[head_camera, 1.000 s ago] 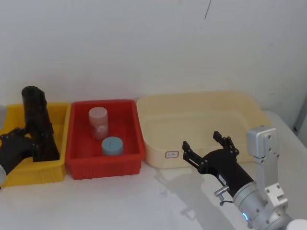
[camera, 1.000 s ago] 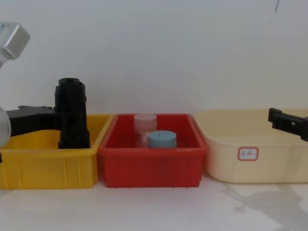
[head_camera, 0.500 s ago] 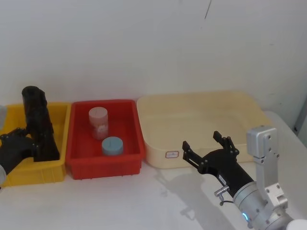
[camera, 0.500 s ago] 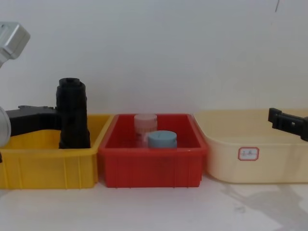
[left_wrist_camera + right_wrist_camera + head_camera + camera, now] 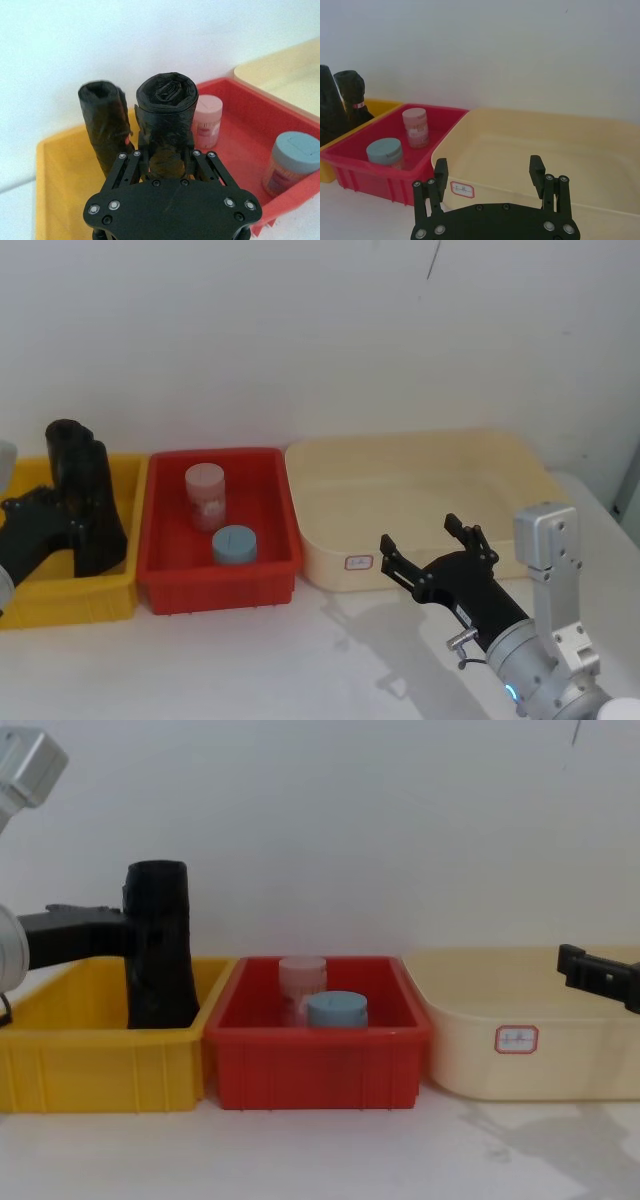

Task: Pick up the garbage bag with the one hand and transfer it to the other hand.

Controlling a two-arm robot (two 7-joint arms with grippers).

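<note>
One tall, crinkly black garbage bag [image 5: 165, 107], gripped by left claw [image 5: 167, 159].

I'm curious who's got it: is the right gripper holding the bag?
No, the right gripper is open and empty; the left gripper grips the garbage bag.

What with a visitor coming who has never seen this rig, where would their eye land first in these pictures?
Most likely on the left gripper, clamped around the garbage bag, a tall black roll in the yellow bin, beside a second black roll. Next comes the right gripper, open and empty in front of the cream tub, with the bright red bin between the other two containers.
</note>
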